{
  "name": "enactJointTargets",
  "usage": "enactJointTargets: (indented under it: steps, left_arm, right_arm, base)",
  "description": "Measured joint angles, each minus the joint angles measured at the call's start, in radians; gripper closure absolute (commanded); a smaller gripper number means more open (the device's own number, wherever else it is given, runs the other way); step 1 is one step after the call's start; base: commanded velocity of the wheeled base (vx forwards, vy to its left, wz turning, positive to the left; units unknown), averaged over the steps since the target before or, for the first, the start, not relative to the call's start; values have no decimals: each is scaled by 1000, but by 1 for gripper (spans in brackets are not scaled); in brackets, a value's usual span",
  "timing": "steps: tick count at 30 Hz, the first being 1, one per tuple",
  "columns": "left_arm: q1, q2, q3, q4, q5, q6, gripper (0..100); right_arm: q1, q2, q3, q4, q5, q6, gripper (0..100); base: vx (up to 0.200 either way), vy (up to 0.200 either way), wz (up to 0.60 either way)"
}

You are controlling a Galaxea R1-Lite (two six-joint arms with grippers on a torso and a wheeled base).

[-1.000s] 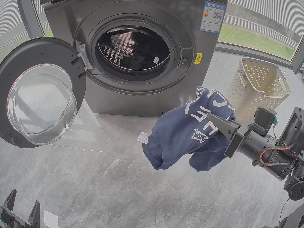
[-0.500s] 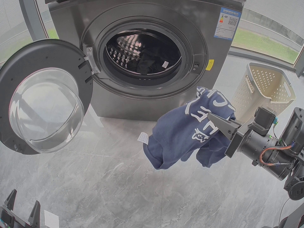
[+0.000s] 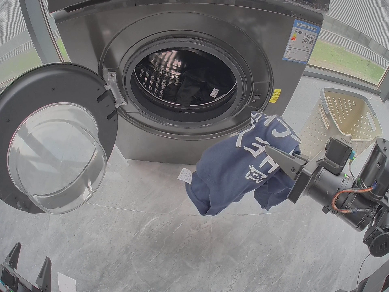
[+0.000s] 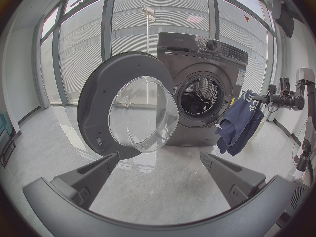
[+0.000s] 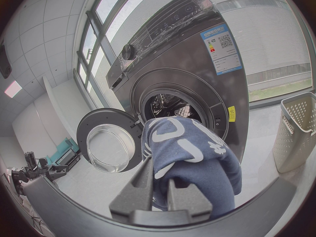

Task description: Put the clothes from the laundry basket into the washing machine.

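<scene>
The fingers of the right gripper [image 3: 272, 151] clamp a navy garment [image 3: 231, 163] before the open washing machine [image 3: 202, 25], where dark clothes [image 3: 190, 90] probably lie. The fingers of the left gripper [image 4: 158, 155] stand wide apart, empty.

The garment [image 3: 227, 171] was navy blue with white lettering and a small white figure. My right tool [image 3: 272, 150] was black. The washing machine [image 3: 194, 19] was dark grey — blue-and-white label [image 3: 301, 41], yellow sticker [image 3: 274, 95]. The laundry basket [image 3: 314, 130] was cream, patterned with small cut-outs; the floor [image 3: 162, 244], veined grey.
</scene>
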State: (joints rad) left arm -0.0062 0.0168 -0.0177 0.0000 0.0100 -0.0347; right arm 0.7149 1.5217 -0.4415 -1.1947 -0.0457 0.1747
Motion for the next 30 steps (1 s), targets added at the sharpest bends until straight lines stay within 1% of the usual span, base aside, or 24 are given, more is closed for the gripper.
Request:
enactJointTargets:
  steps: [3,21,24,28,30]
  left_arm:
    - [1,0,0,0,0,0,0]
    - [0,0,0,0,0,10,0]
    - [0,0,0,-1,0,11,0]
    - [0,0,0,-1,0,18,0]
    - [1,0,0,-1,0,30,0]
  right_arm:
    - [-1,0,0,0,-1,0,100]
    - [6,22,-3,-1,0,0,100]
    - [11,26,-6,-1,-2,0,100]
    - [18,29,-13,-1,-23,0,100]
    - [24,31,-23,0,-28,0,100]
  base:
    - [0,200,0]
    - [0,0,0]
    - [0,-200,0]
    - [0,0,0]
    - [0,0,0]
